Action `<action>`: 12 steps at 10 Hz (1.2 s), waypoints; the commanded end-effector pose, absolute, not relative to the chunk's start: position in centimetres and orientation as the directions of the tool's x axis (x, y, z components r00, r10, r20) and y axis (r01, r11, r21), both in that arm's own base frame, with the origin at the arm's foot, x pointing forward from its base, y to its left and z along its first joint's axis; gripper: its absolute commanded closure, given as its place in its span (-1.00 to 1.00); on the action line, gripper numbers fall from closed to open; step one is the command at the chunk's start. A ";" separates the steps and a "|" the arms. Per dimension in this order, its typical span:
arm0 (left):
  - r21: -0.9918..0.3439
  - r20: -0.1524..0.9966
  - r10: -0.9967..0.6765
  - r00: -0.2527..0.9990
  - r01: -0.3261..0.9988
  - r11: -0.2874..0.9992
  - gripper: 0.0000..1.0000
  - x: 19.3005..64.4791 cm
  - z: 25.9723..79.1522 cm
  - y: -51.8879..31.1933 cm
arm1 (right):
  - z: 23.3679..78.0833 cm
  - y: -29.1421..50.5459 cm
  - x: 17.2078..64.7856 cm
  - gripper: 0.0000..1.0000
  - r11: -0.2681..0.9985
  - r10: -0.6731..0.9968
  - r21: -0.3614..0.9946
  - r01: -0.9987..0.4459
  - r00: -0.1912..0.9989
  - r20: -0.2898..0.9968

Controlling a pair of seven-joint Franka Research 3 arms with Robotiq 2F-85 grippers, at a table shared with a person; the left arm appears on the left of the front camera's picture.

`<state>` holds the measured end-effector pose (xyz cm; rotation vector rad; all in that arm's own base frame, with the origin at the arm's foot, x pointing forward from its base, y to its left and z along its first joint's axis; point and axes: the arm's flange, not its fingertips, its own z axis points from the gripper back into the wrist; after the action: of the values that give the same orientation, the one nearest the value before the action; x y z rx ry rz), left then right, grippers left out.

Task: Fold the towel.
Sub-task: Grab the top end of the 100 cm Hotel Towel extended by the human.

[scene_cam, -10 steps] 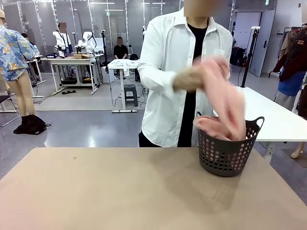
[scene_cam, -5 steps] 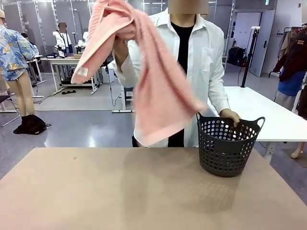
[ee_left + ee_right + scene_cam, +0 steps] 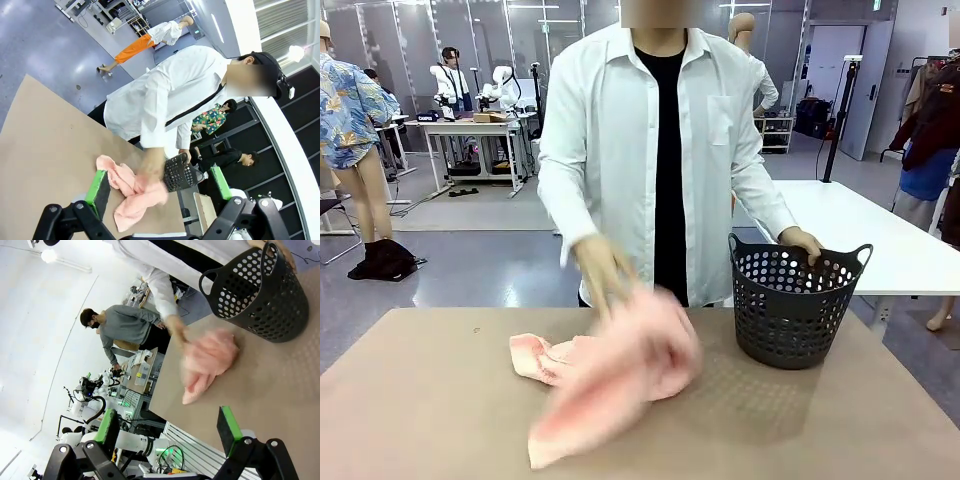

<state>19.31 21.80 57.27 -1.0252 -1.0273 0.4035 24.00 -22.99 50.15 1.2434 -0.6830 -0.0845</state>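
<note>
Tan tabletop [image 3: 420, 400] in a busy lab: a person [image 3: 650, 150] at the far side has one hand [image 3: 600, 270] on the crumpled salmon-pink towel [image 3: 610, 380] lying mid-table, just left of a dark perforated basket [image 3: 795, 310] whose rim the other hand [image 3: 803, 242] holds, while the left gripper [image 3: 158, 182] and right gripper [image 3: 167, 425] both gape wide, empty.

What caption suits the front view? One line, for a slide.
A person's hand sets the crumpled pink towel on the tan table beside the dark basket.
</note>
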 end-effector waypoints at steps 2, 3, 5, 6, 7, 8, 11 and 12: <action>-0.842 0.529 0.694 0.488 0.195 0.504 -1.00 19.8 57.4 21.9 | 50.3 -23.0 24.1 -1.00 0.344 -0.413 0.881 -0.323 0.791 0.451; -0.842 0.529 0.694 0.488 0.195 0.504 -1.00 19.8 57.4 21.9 | 50.3 -23.0 24.1 -1.00 0.344 -0.413 0.881 -0.323 0.791 0.451; -0.842 0.529 0.694 0.488 0.195 0.504 -1.00 19.8 57.4 21.9 | 50.3 -23.0 24.1 -1.00 0.344 -0.413 0.881 -0.323 0.791 0.451; -0.842 0.529 0.694 0.488 0.195 0.504 -1.00 19.8 57.4 21.9 | 50.3 -23.0 24.1 -1.00 0.344 -0.413 0.881 -0.323 0.791 0.451; -0.842 0.529 0.694 0.488 0.195 0.504 -1.00 19.8 57.4 21.9 | 50.3 -23.0 24.1 -1.00 0.344 -0.413 0.881 -0.323 0.791 0.451; -0.842 0.529 0.694 0.488 0.195 0.504 -1.00 19.8 57.4 21.9 | 50.3 -23.0 24.1 -1.00 0.344 -0.413 0.881 -0.323 0.791 0.451; -0.842 0.529 0.694 0.488 0.195 0.504 -1.00 19.8 57.4 21.9 | 50.3 -23.0 24.1 -1.00 0.344 -0.413 0.881 -0.323 0.791 0.451; -0.842 0.529 0.694 0.488 0.195 0.504 -1.00 19.8 57.4 21.9 | 50.3 -23.0 24.1 -1.00 0.344 -0.413 0.881 -0.323 0.791 0.451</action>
<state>19.30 21.80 57.27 -1.0249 -1.0276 0.4028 24.00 -22.99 50.15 1.2433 -0.6832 -0.0843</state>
